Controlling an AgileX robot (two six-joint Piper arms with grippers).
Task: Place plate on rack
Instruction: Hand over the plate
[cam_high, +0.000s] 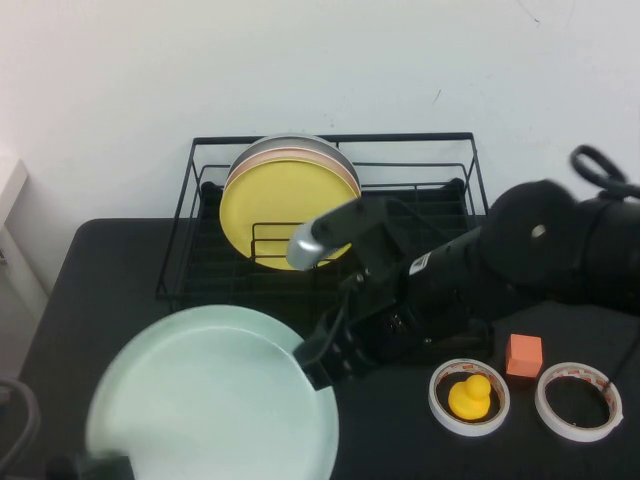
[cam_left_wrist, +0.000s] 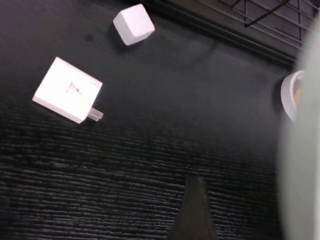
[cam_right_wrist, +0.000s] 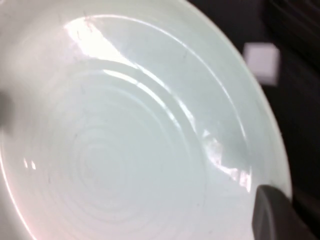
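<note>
Right claw is at the right edge of the plate, pinching its rim. The plate is in front of the rack, near the front-left of the black counter. The rack holds a yellow plate upright, others stacked behind it. Left claw is at the plate's front-left edge; can't tell if it's spread or pressed together.
</note>
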